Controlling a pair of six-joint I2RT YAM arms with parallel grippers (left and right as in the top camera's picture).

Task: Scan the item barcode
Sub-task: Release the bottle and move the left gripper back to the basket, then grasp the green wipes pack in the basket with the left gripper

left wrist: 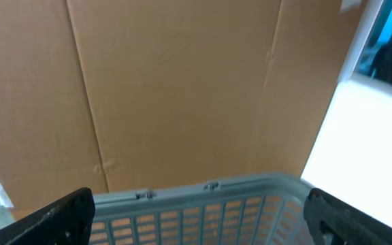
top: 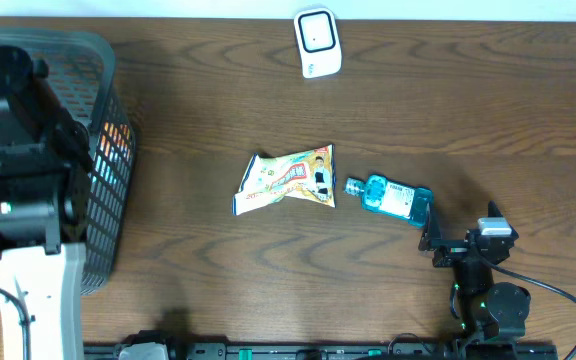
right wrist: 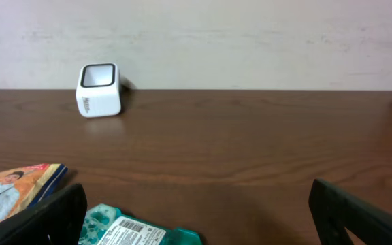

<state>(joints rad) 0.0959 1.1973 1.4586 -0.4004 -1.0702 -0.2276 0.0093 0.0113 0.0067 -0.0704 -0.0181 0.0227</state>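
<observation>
Basket (top: 108, 110) contents hard to make out, left arm covers most of it. Bottle (top: 390, 196) cut off and blurred in the right wrist view. Left tool (left wrist: 199, 221) spread wide, empty, over the basket rim. Right tool (right wrist: 203, 218) spread wide, empty, just near of the bottle. Bottle lies mid-worktop (top: 488, 110), right of snack bag (top: 288, 180); scanner (top: 318, 42) at far edge.

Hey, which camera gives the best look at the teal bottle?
The overhead view: the teal bottle lies in full view, cap toward the snack bag. The right wrist view catches only part of it, label up, at the bottom edge. The left wrist view does not show it.
</observation>
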